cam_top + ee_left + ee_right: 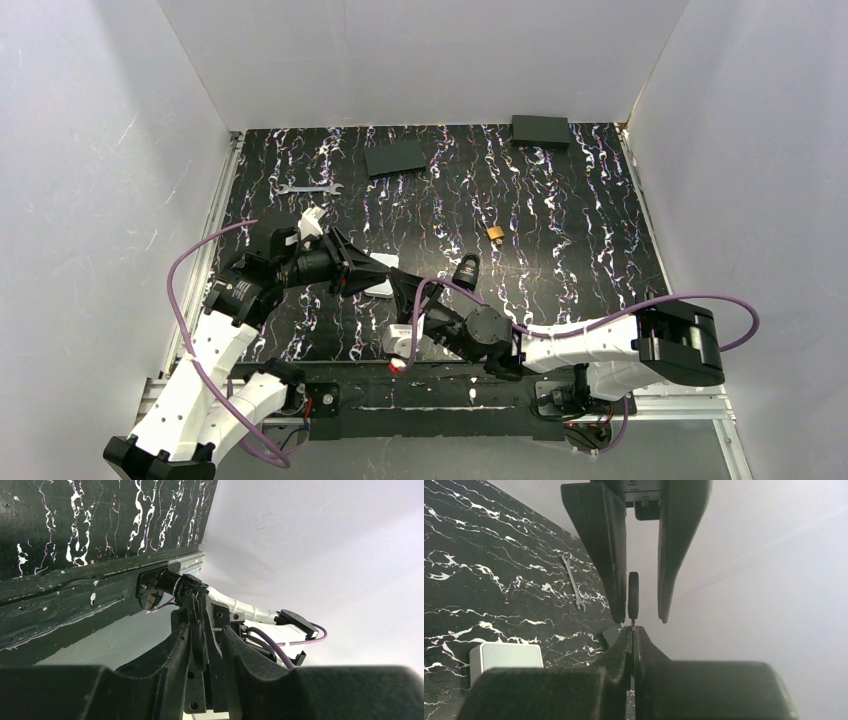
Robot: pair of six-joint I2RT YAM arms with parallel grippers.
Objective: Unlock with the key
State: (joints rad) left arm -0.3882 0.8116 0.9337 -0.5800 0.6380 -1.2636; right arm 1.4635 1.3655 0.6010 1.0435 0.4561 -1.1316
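My right gripper [633,630] is shut on the blade of the key, held edge-on. Its black head [633,596] sticks out beyond the fingertips. My left gripper [639,620] faces it tip to tip, open, with one finger on each side of the key head, the left one very close. In the left wrist view the key head [200,645] sits in the gap of the left gripper [205,626]. From above both grippers meet near the front middle [397,287], and the key is too small to make out there. The black padlock [467,268] stands on the mat just right of them.
A white box [506,657] lies under the grippers. A silver wrench [310,187] lies at the back left. Two black boxes [396,158] [540,131] sit at the back. A small brass item [495,233] lies behind the padlock. White walls enclose the mat.
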